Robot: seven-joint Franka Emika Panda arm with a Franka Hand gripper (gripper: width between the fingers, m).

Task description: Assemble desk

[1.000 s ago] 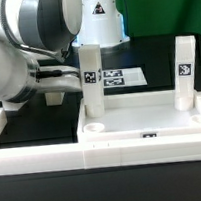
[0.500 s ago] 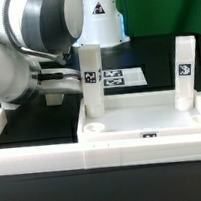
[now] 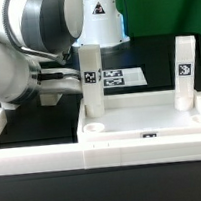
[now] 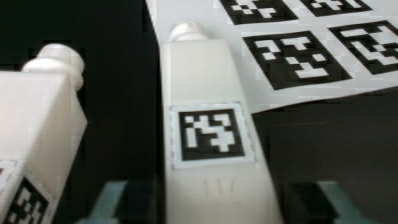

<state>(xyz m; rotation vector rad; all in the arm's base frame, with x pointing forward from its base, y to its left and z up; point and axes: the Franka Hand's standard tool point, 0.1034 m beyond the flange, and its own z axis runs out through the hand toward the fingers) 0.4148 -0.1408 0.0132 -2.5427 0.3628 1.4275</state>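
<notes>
step: grasp of leg | leg: laid on the bench, tip at the marker board edge | fingers: apart, one each side, gaps seen | long axis: aligned straight ahead between them

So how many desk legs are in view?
4 legs. Two stand upright in tabletop sockets, exterior view's left and right; two lie in the wrist view, one between the hand's fingers, one beside it.

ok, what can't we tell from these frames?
Gripper: wrist view shows only fingertips; exterior view, arm covers most.
Leg between them: one end cut by wrist view's edge; exterior view, partly hidden by the arm.
Neighbouring leg: cropped likewise.
Front tag: too small to read, exterior view.
</notes>
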